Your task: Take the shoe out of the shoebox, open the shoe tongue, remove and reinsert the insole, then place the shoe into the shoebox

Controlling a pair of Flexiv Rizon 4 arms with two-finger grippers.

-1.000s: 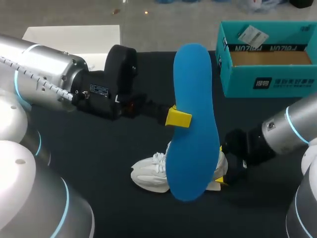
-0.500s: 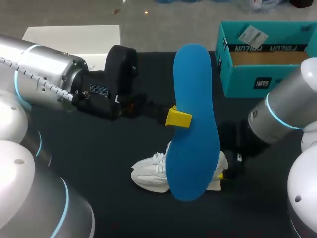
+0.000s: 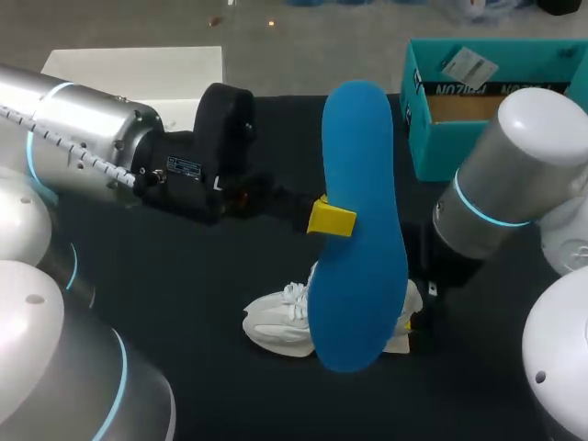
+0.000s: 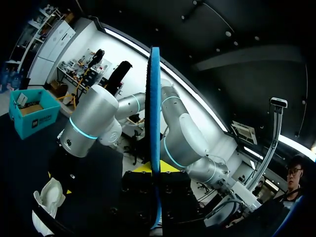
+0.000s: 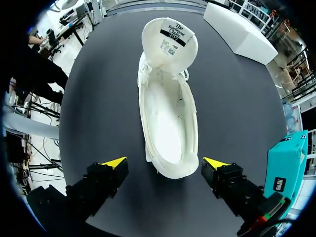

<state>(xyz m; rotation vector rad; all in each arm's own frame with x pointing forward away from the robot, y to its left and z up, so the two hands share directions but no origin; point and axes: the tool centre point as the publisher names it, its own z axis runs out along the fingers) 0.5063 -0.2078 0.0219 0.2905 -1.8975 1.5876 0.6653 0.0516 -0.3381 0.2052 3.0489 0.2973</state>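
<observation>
left gripper (image 3: 333,219) clamps blue insole (image 3: 358,248) above the shoe (image 5: 168,113)

the insole hangs upright in the air over the white shoe, which lies on the black table (image 3: 202,312), tongue folded back. right gripper (image 5: 164,164) stands open astride the heel, not touching. teal shoebox (image 3: 496,156) sits far right. best approach: steady the heel, then feed the insole in toe first.
</observation>
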